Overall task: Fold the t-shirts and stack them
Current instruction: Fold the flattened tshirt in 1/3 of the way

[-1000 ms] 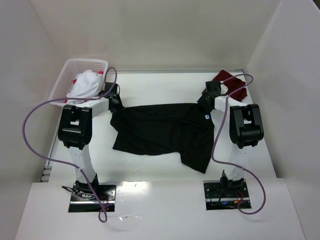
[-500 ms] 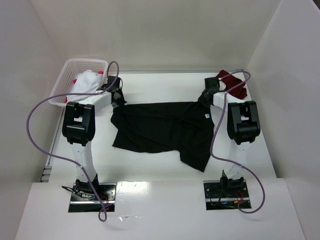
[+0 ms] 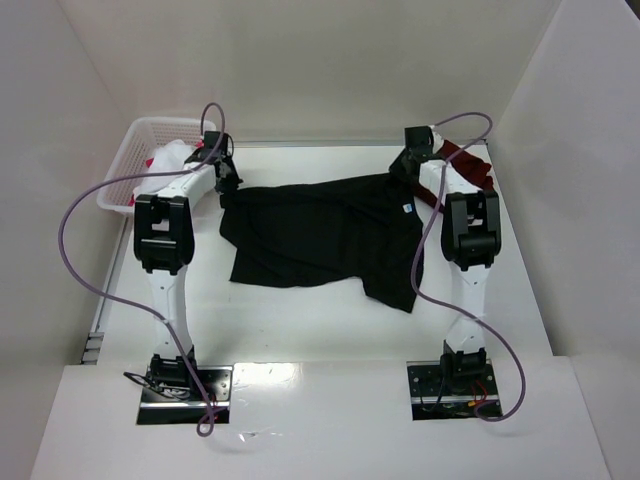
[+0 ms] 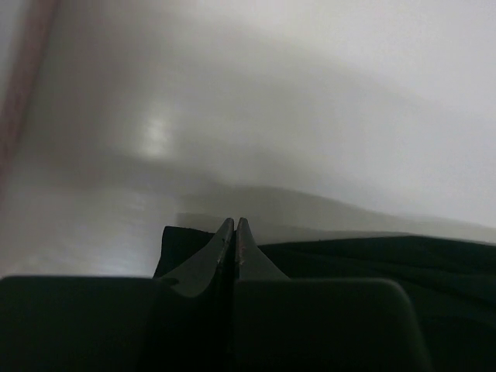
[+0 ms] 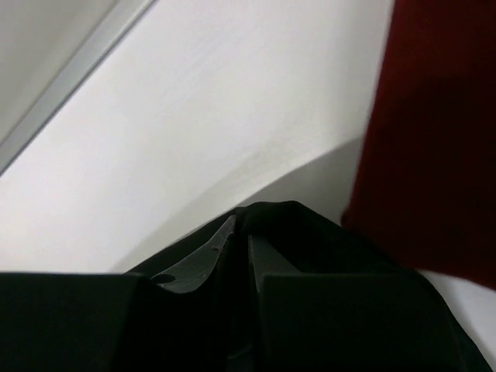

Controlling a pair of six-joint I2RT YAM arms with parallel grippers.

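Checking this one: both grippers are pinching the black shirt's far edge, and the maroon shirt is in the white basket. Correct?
Not quite. The maroon shirt is not in the basket. It lies on the table at the far right, beside the right gripper, as the top view shows. The left gripper and the right one do pinch the black shirt's far edge.

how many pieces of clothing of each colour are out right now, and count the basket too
black t-shirt, spread on the table: 1
maroon t-shirt, far right corner: 1
white cloth in the basket: 1
pink-red cloth in the basket, only slivers showing: 1
white lattice basket: 1
total: 5
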